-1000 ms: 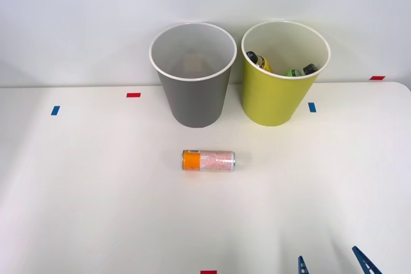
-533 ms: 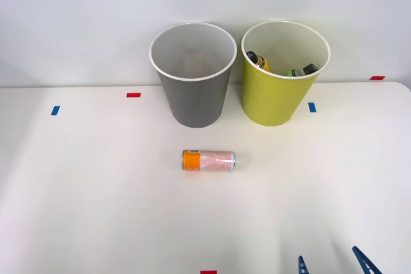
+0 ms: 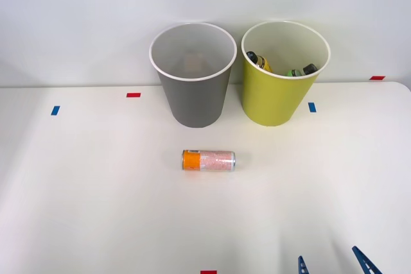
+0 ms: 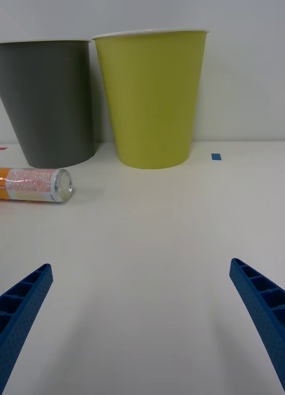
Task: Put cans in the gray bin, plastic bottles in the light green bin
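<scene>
Front view: can point(image 3: 209, 160) and hand point(image 3: 332, 262) remain unmoved.

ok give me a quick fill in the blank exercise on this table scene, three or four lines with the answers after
1. The can lies on its ____ on the table, in front of the gray bin.
2. The plastic bottles are already inside the ____ bin.
3. The right gripper is ____, its fingers spread apart and holding nothing.
4. The end of the can nearer the robot's left has an ____ band.

Missing words: side; light green; open; orange
</scene>
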{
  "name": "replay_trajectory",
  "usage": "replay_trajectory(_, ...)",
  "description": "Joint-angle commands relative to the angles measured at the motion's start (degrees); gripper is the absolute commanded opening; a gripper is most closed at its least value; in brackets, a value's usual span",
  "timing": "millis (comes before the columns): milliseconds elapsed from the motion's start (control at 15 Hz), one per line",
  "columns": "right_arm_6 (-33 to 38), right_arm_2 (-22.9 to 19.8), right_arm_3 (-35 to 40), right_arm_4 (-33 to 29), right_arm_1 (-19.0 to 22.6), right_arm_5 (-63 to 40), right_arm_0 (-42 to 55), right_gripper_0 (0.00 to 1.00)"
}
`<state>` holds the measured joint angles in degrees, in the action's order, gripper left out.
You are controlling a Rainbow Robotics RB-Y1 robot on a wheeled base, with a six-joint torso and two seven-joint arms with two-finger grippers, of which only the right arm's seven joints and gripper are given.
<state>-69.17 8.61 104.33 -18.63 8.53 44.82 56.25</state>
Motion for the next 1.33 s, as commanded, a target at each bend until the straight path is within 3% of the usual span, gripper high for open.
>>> replay_trajectory(67,0.0,0.0,0.0,0.0,0.0,0.0,0.0,1.0)
replay_trajectory(1333,0.0,0.0,0.0,0.0,0.0,0.0,0.0,1.0)
